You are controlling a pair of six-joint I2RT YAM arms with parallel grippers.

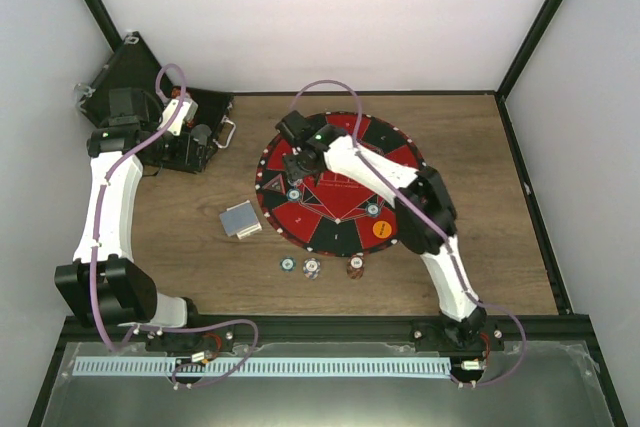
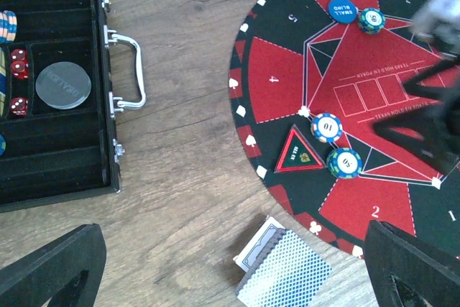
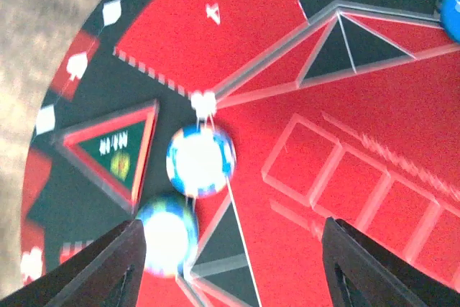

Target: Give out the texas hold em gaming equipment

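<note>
A grey-blue-backed deck of playing cards (image 1: 240, 219) (image 2: 284, 271) lies on the wood just left of the mat. Striped poker chips (image 2: 326, 127) (image 2: 344, 162) (image 3: 200, 161) (image 3: 167, 234) rest on the mat's left part, and another (image 2: 371, 19) sits beside the blue button disc (image 2: 342, 8). The orange button disc (image 1: 381, 229) is on the mat's near right. Three chips (image 1: 311, 268) lie on the wood below the mat. My right gripper (image 1: 296, 169) (image 3: 233, 249) hovers open over the two left chips, holding nothing. By the case my left gripper (image 1: 205, 147) (image 2: 233, 249) is wide open and empty.
The round red-and-black mat (image 1: 400, 162) (image 2: 280, 77) fills the table's middle. The open black case (image 1: 130, 82) (image 2: 65, 170) with its silver handle (image 2: 133, 70) stands at the back left; inside are a grey dealer disc (image 2: 63, 85), red dice (image 2: 18, 62) and stacked chips (image 2: 7, 26).
</note>
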